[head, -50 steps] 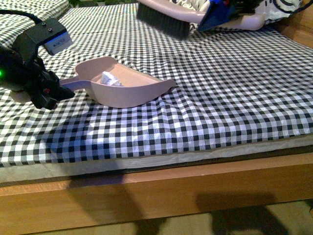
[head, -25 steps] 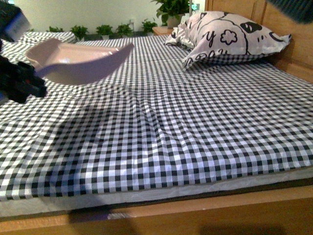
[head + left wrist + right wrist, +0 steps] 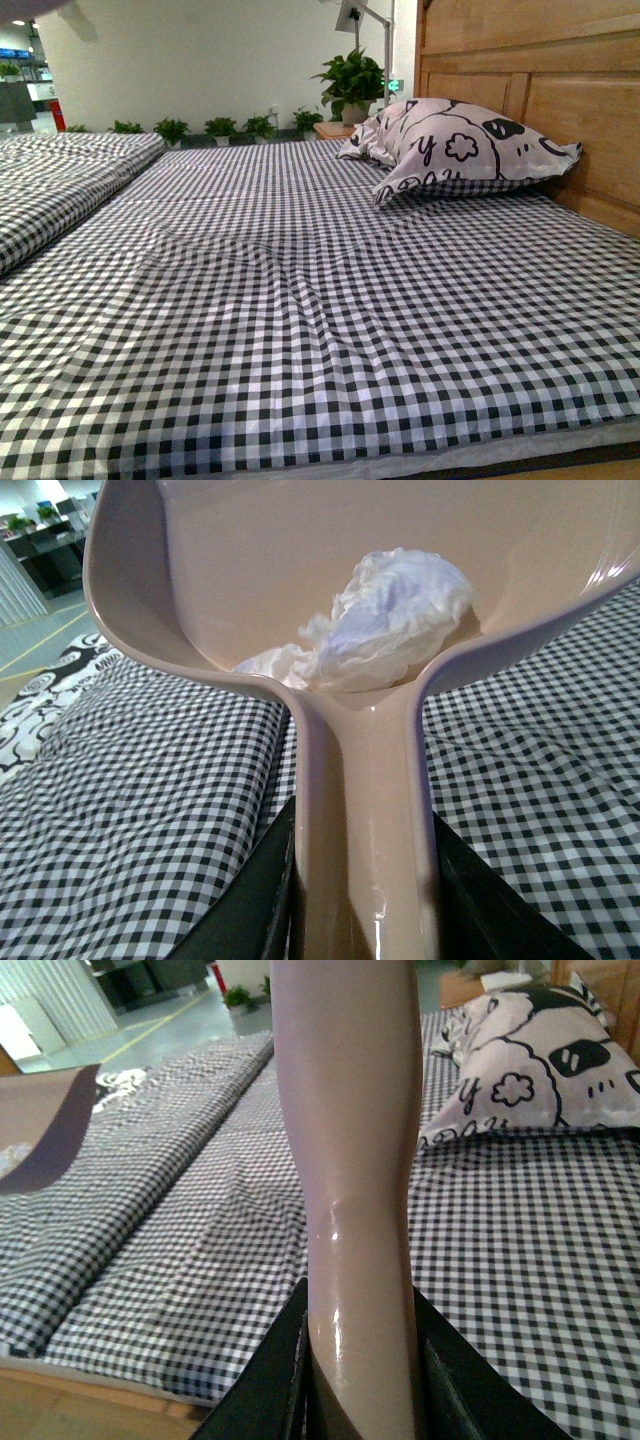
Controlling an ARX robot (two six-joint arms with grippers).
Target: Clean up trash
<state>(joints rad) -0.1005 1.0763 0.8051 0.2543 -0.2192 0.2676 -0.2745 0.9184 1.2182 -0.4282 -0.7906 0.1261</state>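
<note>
In the left wrist view my left gripper is shut on the handle of a pink dustpan, held above the bed. The trash, a crumpled white wad of tissue, lies in the pan near the handle. In the right wrist view my right gripper is shut on the pink handle of the brush; its bristles are out of view. An edge of the dustpan shows there too. Neither gripper shows in the front view; only a pink sliver of the dustpan sits at the top left corner.
A bed with a black-and-white checked sheet fills the front view. A black-and-white patterned pillow leans on the wooden headboard at the back right. A folded checked quilt lies on the left of the bed. Potted plants stand behind.
The dustpan with the trash has been lifted off the bed, up and left, almost out of the front view. The brush has also left that view, which now looks higher and further.
</note>
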